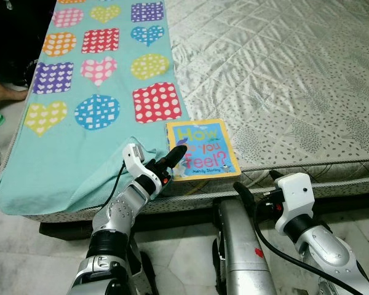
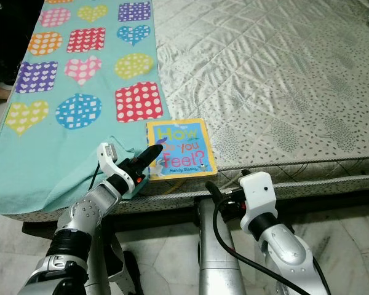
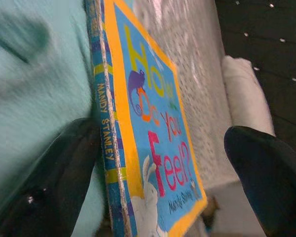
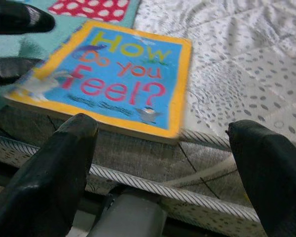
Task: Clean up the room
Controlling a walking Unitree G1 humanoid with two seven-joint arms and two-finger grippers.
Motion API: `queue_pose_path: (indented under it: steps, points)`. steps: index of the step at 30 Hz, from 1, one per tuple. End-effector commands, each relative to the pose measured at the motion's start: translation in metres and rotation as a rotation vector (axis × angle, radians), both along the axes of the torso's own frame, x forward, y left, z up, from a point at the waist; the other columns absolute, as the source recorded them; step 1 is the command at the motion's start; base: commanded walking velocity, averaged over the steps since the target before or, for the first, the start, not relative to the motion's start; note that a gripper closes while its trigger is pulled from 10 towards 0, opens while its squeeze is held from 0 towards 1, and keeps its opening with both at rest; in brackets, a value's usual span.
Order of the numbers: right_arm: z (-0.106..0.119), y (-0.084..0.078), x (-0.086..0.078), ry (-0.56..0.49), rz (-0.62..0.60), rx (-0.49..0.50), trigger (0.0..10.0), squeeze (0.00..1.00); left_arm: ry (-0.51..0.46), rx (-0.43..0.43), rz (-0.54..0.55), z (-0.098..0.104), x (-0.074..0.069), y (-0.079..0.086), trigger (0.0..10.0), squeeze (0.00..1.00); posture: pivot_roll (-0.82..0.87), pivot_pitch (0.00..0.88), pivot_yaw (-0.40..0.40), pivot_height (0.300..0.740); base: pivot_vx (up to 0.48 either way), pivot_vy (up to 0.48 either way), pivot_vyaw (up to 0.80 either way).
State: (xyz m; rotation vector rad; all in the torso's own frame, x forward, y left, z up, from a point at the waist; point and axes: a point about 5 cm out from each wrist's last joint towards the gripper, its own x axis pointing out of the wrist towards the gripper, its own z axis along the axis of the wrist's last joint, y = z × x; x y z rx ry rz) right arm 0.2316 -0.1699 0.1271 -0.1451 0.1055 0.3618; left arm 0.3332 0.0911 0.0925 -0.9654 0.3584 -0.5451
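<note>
Left gripper (image 1: pixel 172 158) at the book's (image 1: pixel 202 149) corner, fingers spread; right gripper (image 1: pixel 255 185) by the mattress edge, fingers spread.

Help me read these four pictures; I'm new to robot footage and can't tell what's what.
This is a humanoid robot standing at a bed. The two wide pictures come from a stereo camera on its head, looking down. The two close ones come from cameras on its wrists, each looking along that arm's two black fingers.

On the bed lie a teal blanket with hearts and dots, and near the edge a book, "How Do You Feel?".

The left claw is open at the book's spine side, one finger over the cover and one beside the spine, not yet closed on it. The right claw is also open, before the mattress edge, and holds nothing.

A person's foot shows beside the bed.
</note>
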Motion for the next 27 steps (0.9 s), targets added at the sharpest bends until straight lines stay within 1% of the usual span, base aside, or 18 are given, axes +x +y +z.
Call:
queue_pose_path:
  steps: [1, 4, 6, 8, 10, 14, 16, 18, 19, 22, 23, 27]
  points:
    - [0.001, 0.003, -0.002, 0.001, 0.018, 0.000, 10.0, 0.00, 0.016, -0.027, -0.035, -0.002, -0.002, -0.004, 10.0, 0.00, -0.31, 0.227, 0.049, 0.500, 0.000, 0.000, 0.00]
    - [0.002, 0.004, -0.005, 0.013, 0.055, 0.004, 10.0, 0.00, 0.056, -0.062, -0.081, -0.004, -0.003, -0.007, 10.0, 0.00, -0.31, 0.226, 0.049, 0.500, 0.000, 0.000, 0.00]
    - [0.003, 0.005, -0.007, 0.018, 0.070, 0.006, 10.0, 0.00, 0.098, -0.068, -0.097, -0.008, -0.004, -0.008, 10.0, 0.00, -0.31, 0.226, 0.049, 0.500, 0.000, 0.000, 0.00]
    - [0.004, 0.005, -0.008, 0.019, 0.081, 0.005, 10.0, 0.00, 0.093, -0.075, -0.106, -0.009, -0.003, -0.008, 9.9, 0.00, -0.31, 0.225, 0.049, 0.500, 0.000, 0.000, 0.00]
    - [0.004, 0.005, -0.007, 0.018, 0.081, 0.001, 10.0, 0.00, 0.116, -0.061, -0.100, -0.011, -0.002, -0.007, 10.0, 0.00, -0.31, 0.225, 0.049, 0.500, 0.000, 0.000, 0.00]
    - [0.004, 0.007, -0.008, 0.019, 0.088, 0.001, 10.0, 0.00, 0.150, -0.082, -0.094, -0.013, 0.002, -0.005, 10.0, 0.00, -0.32, 0.228, 0.049, 0.500, 0.000, 0.000, 0.00]
    - [0.005, 0.009, -0.009, 0.018, 0.095, 0.002, 10.0, 0.00, 0.192, -0.090, -0.096, -0.016, 0.002, -0.004, 10.0, 0.00, -0.31, 0.227, 0.049, 0.500, 0.000, 0.000, 0.00]
    - [0.005, 0.011, -0.009, 0.018, 0.101, 0.003, 10.0, 0.00, 0.216, -0.061, -0.114, -0.019, 0.002, -0.005, 10.0, 0.00, -0.32, 0.227, 0.050, 0.500, 0.000, 0.000, 0.00]
    - [0.005, 0.012, -0.010, 0.018, 0.108, 0.004, 10.0, 0.00, 0.220, -0.058, -0.140, -0.018, 0.002, -0.008, 10.0, 0.00, -0.32, 0.227, 0.050, 0.500, 0.000, 0.000, 0.00]
    - [0.006, 0.013, -0.010, 0.018, 0.113, 0.005, 10.0, 0.00, 0.223, -0.045, -0.155, -0.018, 0.002, -0.010, 10.0, 0.00, -0.32, 0.227, 0.050, 0.500, 0.000, 0.000, 0.00]
    - [0.006, 0.013, -0.010, 0.018, 0.114, 0.007, 10.0, 0.00, 0.224, -0.017, -0.161, -0.019, 0.003, -0.010, 10.0, 0.00, -0.32, 0.228, 0.053, 0.500, 0.000, 0.000, 0.00]
    - [0.007, 0.013, -0.010, 0.017, 0.114, 0.009, 10.0, 0.00, 0.237, 0.027, -0.185, -0.022, 0.002, -0.012, 10.0, 0.00, -0.32, 0.227, 0.055, 0.500, 0.000, 0.000, 0.00]
